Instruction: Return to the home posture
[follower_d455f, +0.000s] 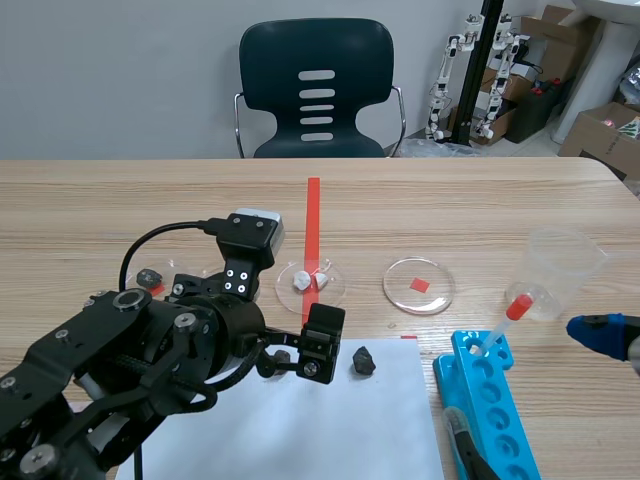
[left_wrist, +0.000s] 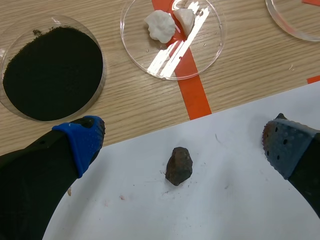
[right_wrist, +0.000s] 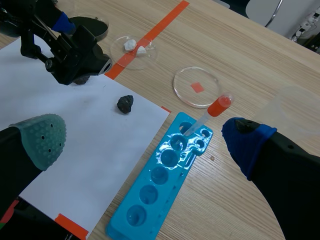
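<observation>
Scene cam: left arm (follower_d455f: 130, 340) fills the lower left of the frame, low over the table (follower_d455f: 100, 200), with the left gripper (follower_d455f: 285, 345) above the top edge of the white paper (follower_d455f: 300, 430). Right gripper (follower_d455f: 605, 335) barely enters at the right edge, only a blue pad showing, beside the clear cup (follower_d455f: 560, 270). Second stone (follower_d455f: 363, 361) lies centre frame on the paper. Blue well tray (follower_d455f: 490, 410) sits lower right, with the red-bulb pipette (follower_d455f: 505, 320) leaning in its far end. Empty petri dish (follower_d455f: 445, 295) is right of centre and a chair (follower_d455f: 317, 90) is top centre. Left wrist cam: fingers spread wide, nothing held. First stone (left_wrist: 178, 165) lies on the paper between them, touching neither. Ahead of the gripper are the black-powder dish (left_wrist: 52, 72) and the dish with white lumps (left_wrist: 145, 55), the latter over the orange tape. Right wrist cam: fingers also wide apart and empty, high above the paper's edge and the tray. The pipette stands just ahead of the blue-padded finger, and the left arm is farther ahead, beside the second stone.
</observation>
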